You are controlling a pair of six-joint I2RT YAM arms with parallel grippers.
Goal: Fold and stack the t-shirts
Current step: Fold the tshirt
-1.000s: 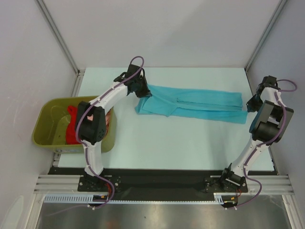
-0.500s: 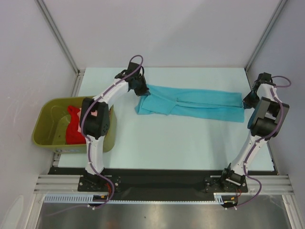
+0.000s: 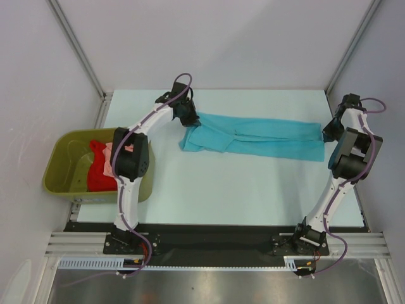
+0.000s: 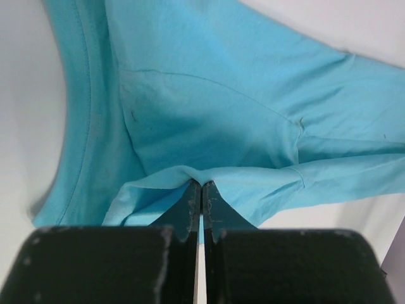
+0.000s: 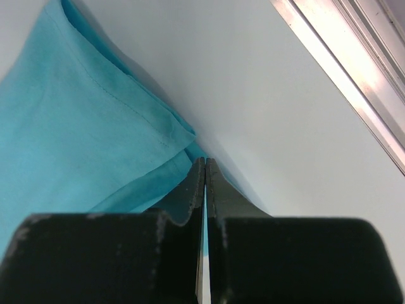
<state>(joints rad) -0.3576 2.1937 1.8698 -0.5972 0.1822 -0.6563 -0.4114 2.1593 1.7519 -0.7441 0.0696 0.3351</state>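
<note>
Centre frame: turquoise t-shirt (image 3: 253, 136) laid stretched on counter (image 3: 221, 183); ends pinched in clenched jaws of left gripper (image 4: 201, 187) and right gripper (image 5: 204, 164).

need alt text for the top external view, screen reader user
A turquoise shirt lies stretched in a long band across the pale table, its left end pinched by the left gripper and its right end by the right gripper. Beside the table's left edge, an olive tub holds a red shirt and a pink shirt.
</note>
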